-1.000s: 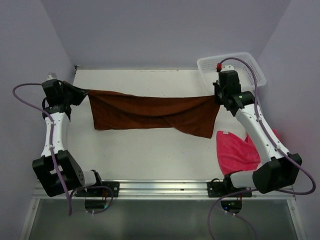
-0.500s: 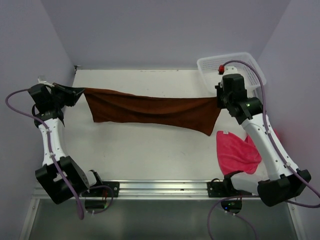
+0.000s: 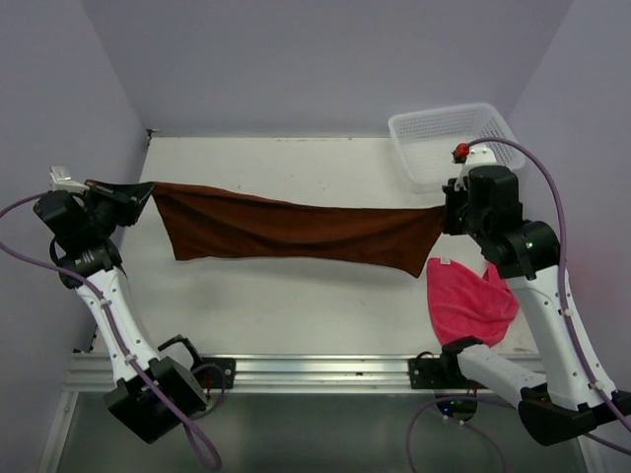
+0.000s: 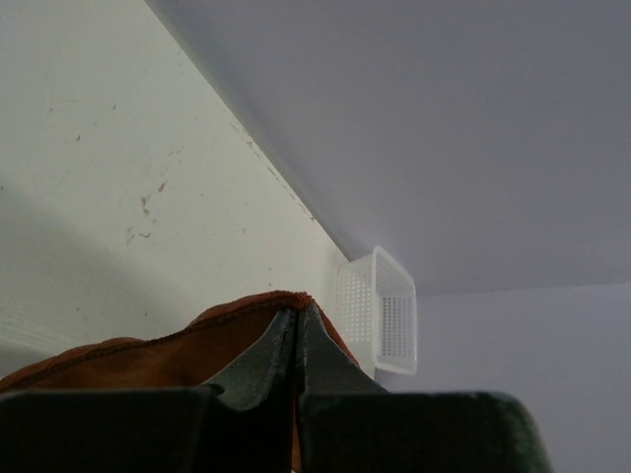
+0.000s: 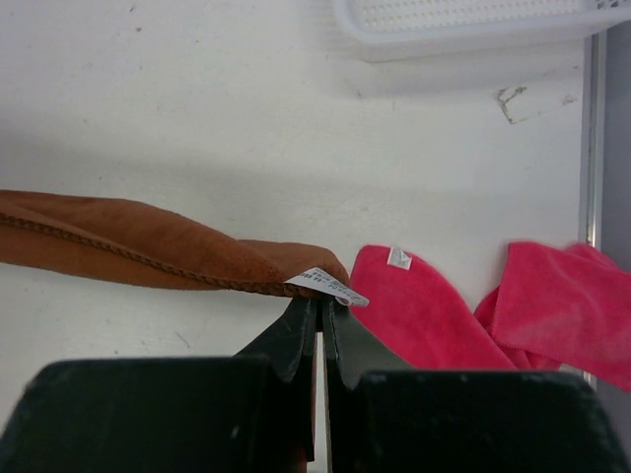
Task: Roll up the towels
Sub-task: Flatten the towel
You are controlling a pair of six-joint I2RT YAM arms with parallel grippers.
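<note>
A small white sewn-in tag (image 5: 327, 286) sticks out of the rust-brown towel (image 3: 296, 232) at the corner the right gripper (image 5: 317, 302) holds. It carries print, but too fine to read. A second white tag (image 5: 399, 258) sits on the edge of the pink towel (image 3: 468, 301), also unreadable.

Compared with a second ago, the right gripper has pulled back from the white mesh basket (image 3: 444, 133) towards the near side, so the arm no longer covers the basket's front corner. The left gripper (image 3: 146, 189) has swung farther away from the basket. The brown towel spans a wider stretch than before, and its end near the basket still droops.

The brown towel hangs as a long, narrow band above the table (image 3: 296, 315), running from just in front of the basket to the far side opposite it. It is pulled nearly straight, with a soft fold along its length and a stitched hem showing. Each gripper's fingers are pinched together on one end corner. The pink towel lies crumpled on the table on the near side of the basket, under the right arm.
</note>
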